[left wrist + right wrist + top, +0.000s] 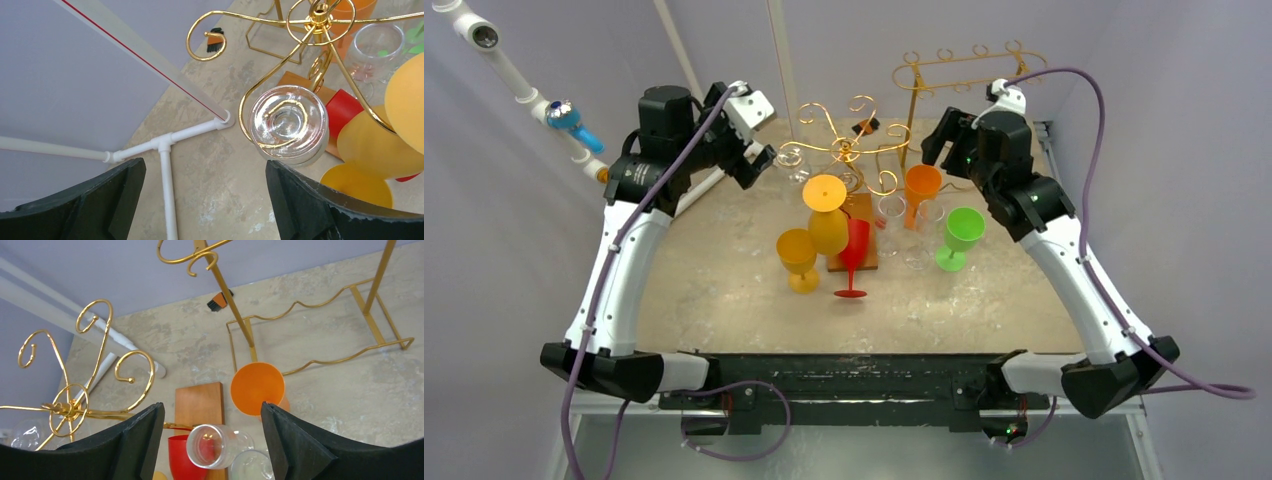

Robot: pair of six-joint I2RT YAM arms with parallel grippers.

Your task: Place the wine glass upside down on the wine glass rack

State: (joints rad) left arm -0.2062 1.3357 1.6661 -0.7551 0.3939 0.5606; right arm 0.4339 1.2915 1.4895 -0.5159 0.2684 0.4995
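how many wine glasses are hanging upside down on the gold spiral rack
2. A clear wine glass hangs on the left arm of the gold spiral rack; a yellow plastic wine glass hangs at its front. Others could be hidden.

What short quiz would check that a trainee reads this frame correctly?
1. True or false: the left claw is open, beside a clear glass hanging upside down on the rack.
2. Which stands farthest right on the table in the top view? A red glass; B green glass; C yellow glass.
3. Fill in: the glass standing nearest the right claw is the ___ one.
Key: 1 true; 2 B; 3 orange glass.
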